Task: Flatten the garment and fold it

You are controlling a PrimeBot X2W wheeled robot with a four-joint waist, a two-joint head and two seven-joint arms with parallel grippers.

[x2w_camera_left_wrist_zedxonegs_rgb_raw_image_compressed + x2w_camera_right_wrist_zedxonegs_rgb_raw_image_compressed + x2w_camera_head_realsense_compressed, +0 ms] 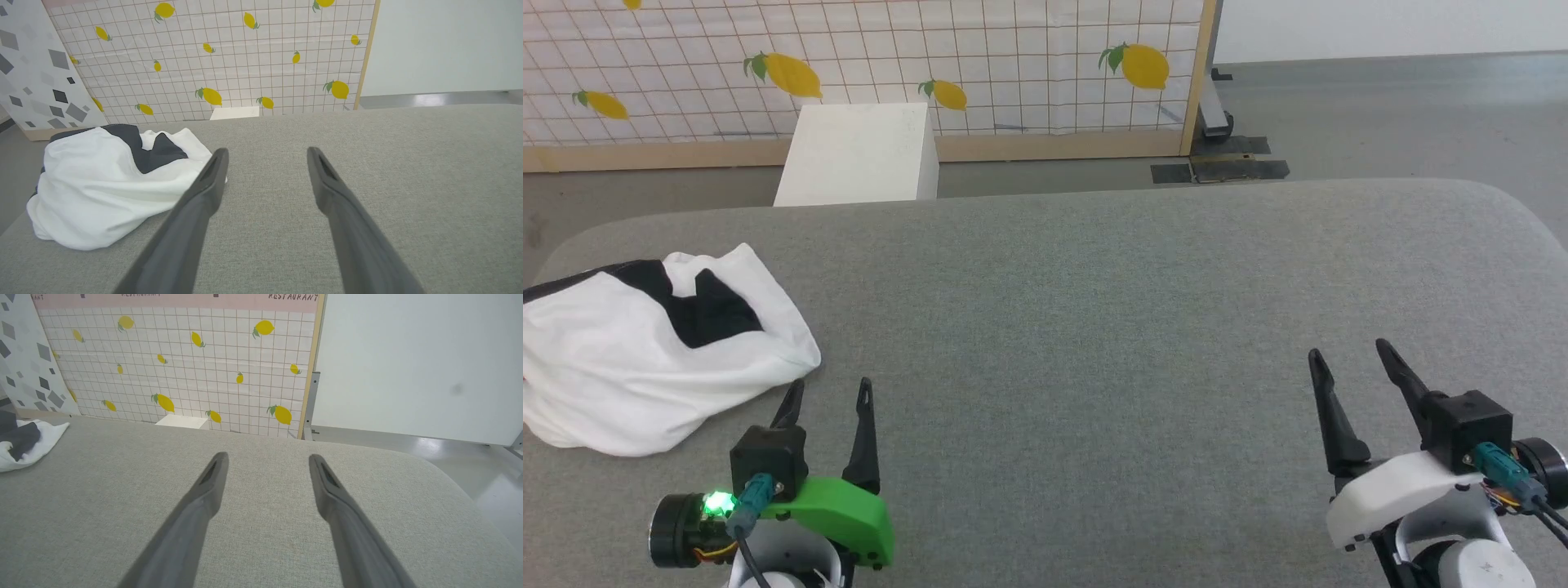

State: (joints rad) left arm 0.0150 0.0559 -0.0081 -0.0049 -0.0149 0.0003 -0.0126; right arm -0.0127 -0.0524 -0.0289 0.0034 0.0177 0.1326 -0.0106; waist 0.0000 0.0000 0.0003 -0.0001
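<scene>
The garment (621,367) lies bunched in a heap at the left end of the grey padded table (1094,310), a white body with a black section showing on top. My left gripper (831,385) stands open just right of the heap's near corner, nothing between its fingers. In the left wrist view the garment (102,192) sits left of the left gripper (266,152), and the left finger overlaps its edge. My right gripper (1347,351) hovers open over bare table at the lower right. From the right wrist, the right gripper (267,457) is empty and the garment (36,445) shows far left.
A rigid white box (858,155) stands on the floor behind the table's far edge. A lemon-patterned grid screen (980,57) with a wooden frame closes off the back. Grey floor lies beyond the table's rounded right corner (1515,212).
</scene>
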